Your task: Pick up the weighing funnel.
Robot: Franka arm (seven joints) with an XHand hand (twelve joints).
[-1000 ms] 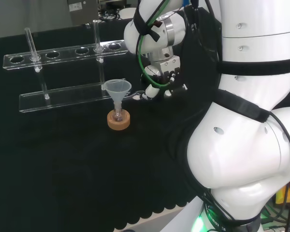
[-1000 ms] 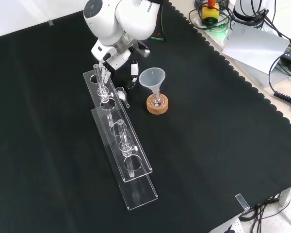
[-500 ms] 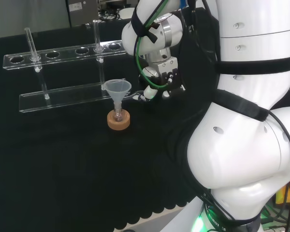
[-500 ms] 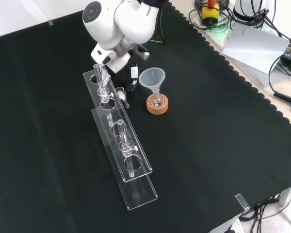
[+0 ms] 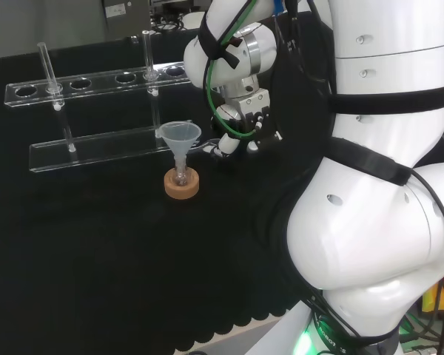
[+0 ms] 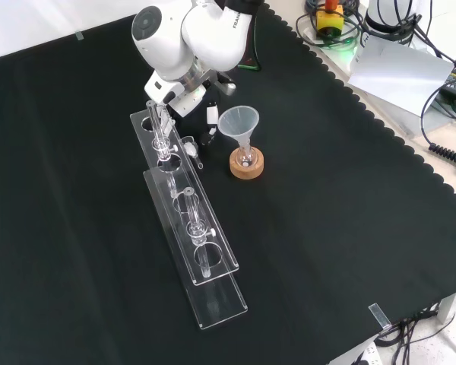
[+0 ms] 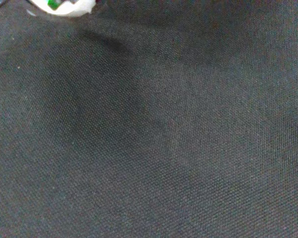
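The weighing funnel [image 6: 191,150], a small clear scoop with a short stem, lies on the black cloth beside the end of the clear rack by the hand. It appears as a faint clear piece [image 5: 207,149] in the head view. The hand [image 6: 210,115] hangs just behind it in the front view, fingers pointing down at the cloth, open and holding nothing. Seen from the head camera, the hand [image 5: 237,133] is right of the big funnel [image 5: 180,136], its fingertips [image 5: 226,146] close to the cloth. A blurred white bit of the hand [image 7: 64,5] tops the wrist view, over bare cloth.
The big funnel [image 6: 239,122] stands mouth up in a small flask on a cork ring [image 6: 247,164], just right of the hand in the front view. A long clear test tube rack [image 6: 190,220] with upright tubes runs beside the weighing funnel. The arm's white links [image 5: 377,185] stand at the head view's right.
The hand has shifted a little to the left in the head view, closer to the weighing funnel and the big funnel. The glassware has not moved.
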